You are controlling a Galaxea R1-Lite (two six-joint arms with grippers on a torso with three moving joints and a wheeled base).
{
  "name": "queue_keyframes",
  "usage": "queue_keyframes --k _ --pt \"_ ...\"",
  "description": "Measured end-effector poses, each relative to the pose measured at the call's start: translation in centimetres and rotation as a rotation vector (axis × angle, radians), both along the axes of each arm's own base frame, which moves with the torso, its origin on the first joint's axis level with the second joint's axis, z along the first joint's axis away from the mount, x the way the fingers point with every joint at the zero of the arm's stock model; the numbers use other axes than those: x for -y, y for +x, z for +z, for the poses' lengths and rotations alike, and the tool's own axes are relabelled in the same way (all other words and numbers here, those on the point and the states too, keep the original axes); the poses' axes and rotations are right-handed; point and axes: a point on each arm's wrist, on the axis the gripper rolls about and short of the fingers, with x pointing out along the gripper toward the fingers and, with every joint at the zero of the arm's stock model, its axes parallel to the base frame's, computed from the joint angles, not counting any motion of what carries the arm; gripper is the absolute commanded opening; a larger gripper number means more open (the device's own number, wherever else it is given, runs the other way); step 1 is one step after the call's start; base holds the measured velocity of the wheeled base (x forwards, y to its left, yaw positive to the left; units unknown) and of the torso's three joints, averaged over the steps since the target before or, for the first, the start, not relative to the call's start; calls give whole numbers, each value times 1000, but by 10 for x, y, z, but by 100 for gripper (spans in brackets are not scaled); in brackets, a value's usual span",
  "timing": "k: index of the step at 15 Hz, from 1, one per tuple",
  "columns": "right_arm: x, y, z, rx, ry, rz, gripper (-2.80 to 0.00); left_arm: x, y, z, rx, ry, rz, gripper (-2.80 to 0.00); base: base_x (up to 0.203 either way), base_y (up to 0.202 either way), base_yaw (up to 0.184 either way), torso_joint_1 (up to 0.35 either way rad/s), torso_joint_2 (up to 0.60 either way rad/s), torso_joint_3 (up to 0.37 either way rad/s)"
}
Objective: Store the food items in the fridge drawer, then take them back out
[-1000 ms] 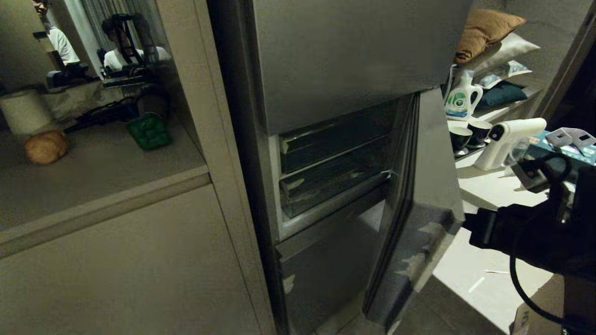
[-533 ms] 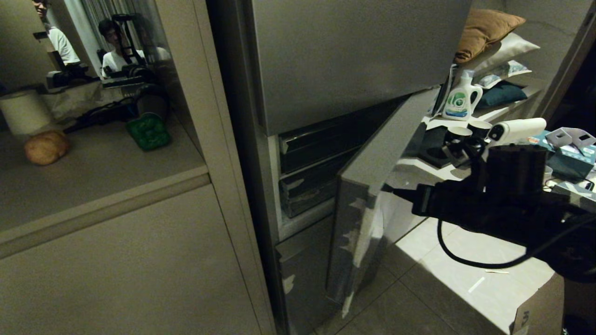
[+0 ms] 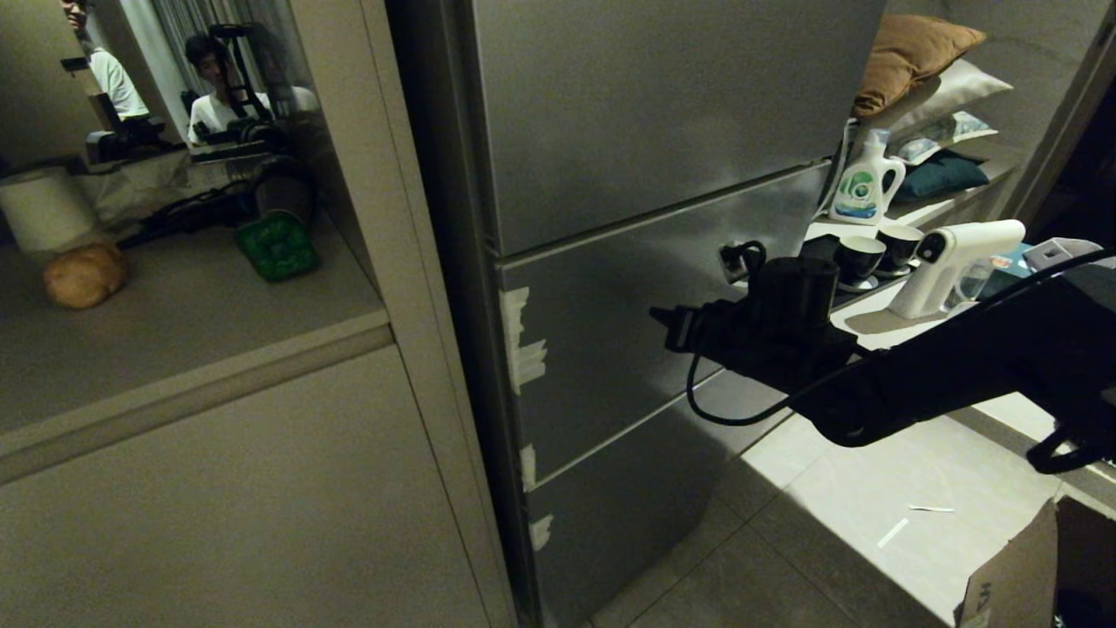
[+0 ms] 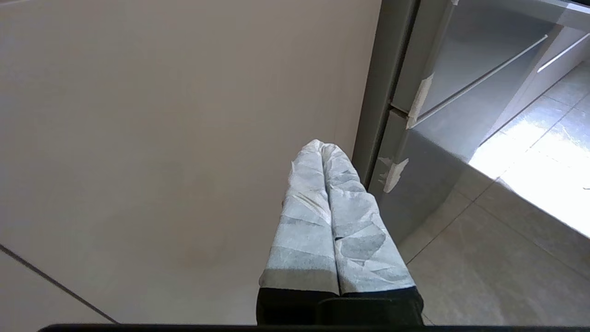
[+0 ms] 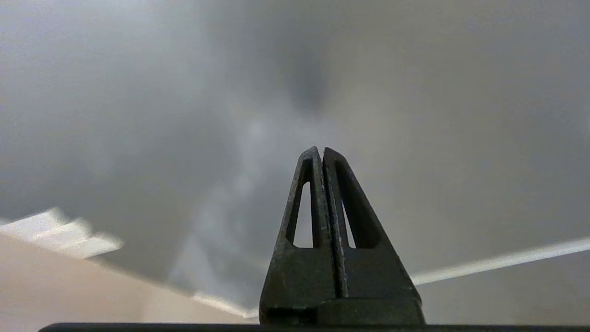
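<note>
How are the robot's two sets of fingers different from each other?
The left gripper has fingers wrapped in pale crinkly tape, while the right gripper has bare black fingers with cut-out slots. The left one hangs low beside the beige cabinet, while the right one is raised against the grey fridge door. Both are shut and hold nothing.

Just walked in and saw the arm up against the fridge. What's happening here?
The robot's right end effector, fingers shut and empty, is pressed against the grey middle door of the fridge, which it has just swung closed; a second ago that door stood open with the clear drawers showing. The left end effector hangs parked and shut beside the cabinet. A brown potato and a green item sit out on the counter, not in the fridge.
</note>
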Motion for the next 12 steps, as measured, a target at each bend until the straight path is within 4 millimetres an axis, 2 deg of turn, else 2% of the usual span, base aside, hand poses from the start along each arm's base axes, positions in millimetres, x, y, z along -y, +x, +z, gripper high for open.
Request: queue_keyframes --k 2,3,5,8,10,12 --pt "-3 3 -12 -24 -8 3 -280 0 0 0 0 0 0 -280 0 0 0 0 0 0" --pt "-2 -1 -17 -47 -18 4 -280 0 0 0 0 0 0 -280 0 0 0 0 0 0" --pt "4 -20 -15 -75 -30 8 -280 0 0 0 0 0 0 -280 0 0 0 0 0 0" --pt "21 -73 10 -79 -34 19 -280 0 0 0 0 0 0 -280 0 0 0 0 0 0" --pt "38 -122 25 -81 -38 27 -280 0 0 0 0 0 0 -280 0 0 0 0 0 0" --pt "58 -173 28 -85 -57 11 -280 0 0 0 0 0 0 -280 0 0 0 0 0 0"
